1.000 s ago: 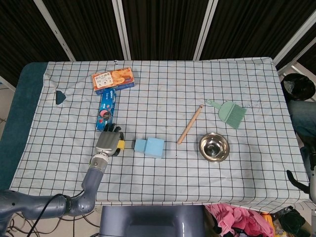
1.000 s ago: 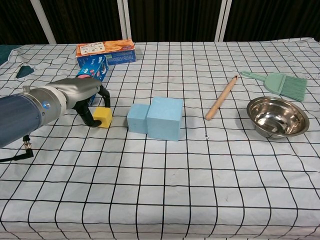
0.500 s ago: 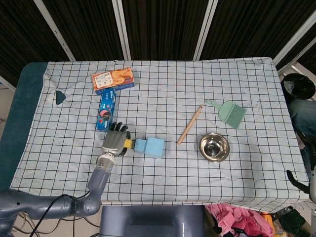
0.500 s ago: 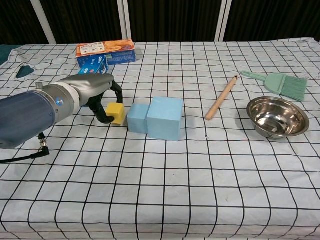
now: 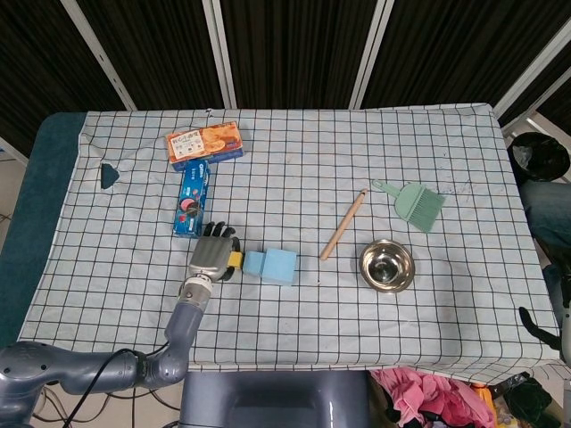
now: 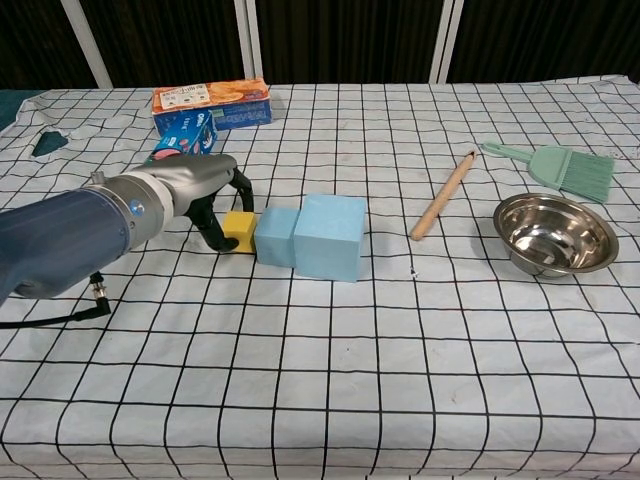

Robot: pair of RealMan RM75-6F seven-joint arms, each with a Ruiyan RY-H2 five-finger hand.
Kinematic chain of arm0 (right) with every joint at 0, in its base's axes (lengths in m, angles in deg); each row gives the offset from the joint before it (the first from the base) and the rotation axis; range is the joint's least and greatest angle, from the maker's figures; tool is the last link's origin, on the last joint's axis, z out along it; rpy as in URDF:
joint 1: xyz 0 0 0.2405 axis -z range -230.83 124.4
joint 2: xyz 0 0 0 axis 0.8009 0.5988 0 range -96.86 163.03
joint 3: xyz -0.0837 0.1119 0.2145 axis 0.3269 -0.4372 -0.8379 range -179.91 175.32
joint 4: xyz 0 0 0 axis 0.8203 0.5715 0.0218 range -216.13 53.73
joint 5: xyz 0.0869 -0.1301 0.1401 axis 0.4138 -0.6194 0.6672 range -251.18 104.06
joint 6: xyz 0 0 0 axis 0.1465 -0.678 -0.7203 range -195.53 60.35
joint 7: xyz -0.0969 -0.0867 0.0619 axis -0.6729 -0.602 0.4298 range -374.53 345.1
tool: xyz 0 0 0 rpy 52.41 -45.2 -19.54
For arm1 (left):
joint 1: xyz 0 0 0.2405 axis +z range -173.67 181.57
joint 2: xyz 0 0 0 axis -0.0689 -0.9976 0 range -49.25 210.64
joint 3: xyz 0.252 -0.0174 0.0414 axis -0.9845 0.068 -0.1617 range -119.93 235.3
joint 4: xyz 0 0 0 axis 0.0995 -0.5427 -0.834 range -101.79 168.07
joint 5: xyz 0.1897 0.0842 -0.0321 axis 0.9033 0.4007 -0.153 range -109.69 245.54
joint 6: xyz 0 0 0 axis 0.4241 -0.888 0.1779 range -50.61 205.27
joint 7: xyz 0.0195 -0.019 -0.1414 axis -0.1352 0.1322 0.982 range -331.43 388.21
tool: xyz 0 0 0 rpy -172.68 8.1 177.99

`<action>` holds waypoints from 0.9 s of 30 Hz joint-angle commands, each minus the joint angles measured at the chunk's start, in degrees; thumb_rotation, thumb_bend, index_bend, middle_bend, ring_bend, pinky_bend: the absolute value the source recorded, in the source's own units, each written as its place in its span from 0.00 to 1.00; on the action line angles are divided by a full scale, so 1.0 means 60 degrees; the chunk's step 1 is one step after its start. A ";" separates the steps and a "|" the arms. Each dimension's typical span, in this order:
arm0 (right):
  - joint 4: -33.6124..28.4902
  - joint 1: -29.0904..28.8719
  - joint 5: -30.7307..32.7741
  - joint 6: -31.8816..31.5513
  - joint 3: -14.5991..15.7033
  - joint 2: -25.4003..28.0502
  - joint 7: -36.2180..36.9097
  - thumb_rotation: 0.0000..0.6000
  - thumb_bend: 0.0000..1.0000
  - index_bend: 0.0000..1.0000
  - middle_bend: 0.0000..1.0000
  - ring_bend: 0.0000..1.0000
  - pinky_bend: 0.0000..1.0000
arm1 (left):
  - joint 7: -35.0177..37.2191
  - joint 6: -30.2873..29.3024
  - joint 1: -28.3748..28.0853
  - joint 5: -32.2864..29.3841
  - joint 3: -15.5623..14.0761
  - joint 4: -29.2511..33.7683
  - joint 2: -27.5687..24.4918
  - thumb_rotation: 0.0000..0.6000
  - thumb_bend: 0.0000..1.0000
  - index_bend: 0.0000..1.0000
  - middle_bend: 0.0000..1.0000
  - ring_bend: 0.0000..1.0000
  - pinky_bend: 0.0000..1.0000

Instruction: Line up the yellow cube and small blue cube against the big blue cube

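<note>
The big blue cube [image 5: 282, 265] [image 6: 331, 236] stands near the middle of the checked cloth. The small blue cube [image 5: 253, 263] [image 6: 275, 237] sits flush against its left side. Left of that, the yellow cube [image 5: 234, 259] [image 6: 240, 228] rests on the cloth and touches the small blue cube, so the three form a row. My left hand [image 5: 212, 255] [image 6: 203, 192] grips the yellow cube from the left, its dark fingers [image 6: 214, 234] curled around it. The hand hides part of the yellow cube in the head view. My right hand shows only at the right edge of the head view.
A blue tube box [image 5: 192, 201] lies just behind my left hand, with an orange biscuit box [image 5: 204, 144] further back. A wooden stick [image 5: 343, 225], a green brush [image 5: 412, 201] and a steel bowl [image 5: 386, 265] lie to the right.
My left hand has carried the yellow cube to the right, from a gap away until it touches the small blue cube. The blue cubes have stayed put.
</note>
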 commanded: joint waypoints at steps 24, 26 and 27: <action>0.0005 0.0012 0.0011 -0.0011 -0.0018 0.0010 0.0054 1.00 0.20 0.10 0.07 0.21 0.12 | -0.0168 0.0107 -0.0119 -0.0090 0.0036 -0.0267 0.0303 1.00 0.23 0.37 0.17 0.00 0.00; 0.0002 0.0009 0.0003 -0.0008 -0.0016 0.0009 0.0048 1.00 0.20 0.10 0.07 0.21 0.12 | -0.0165 0.0108 -0.0120 -0.0080 0.0041 -0.0275 0.0314 1.00 0.19 0.33 0.16 0.00 0.00; 0.0002 0.0008 0.0002 -0.0009 -0.0017 0.0008 0.0047 1.00 0.20 0.10 0.07 0.21 0.12 | -0.0160 0.0110 -0.0119 -0.0073 0.0043 -0.0276 0.0317 1.00 0.18 0.31 0.16 0.00 0.00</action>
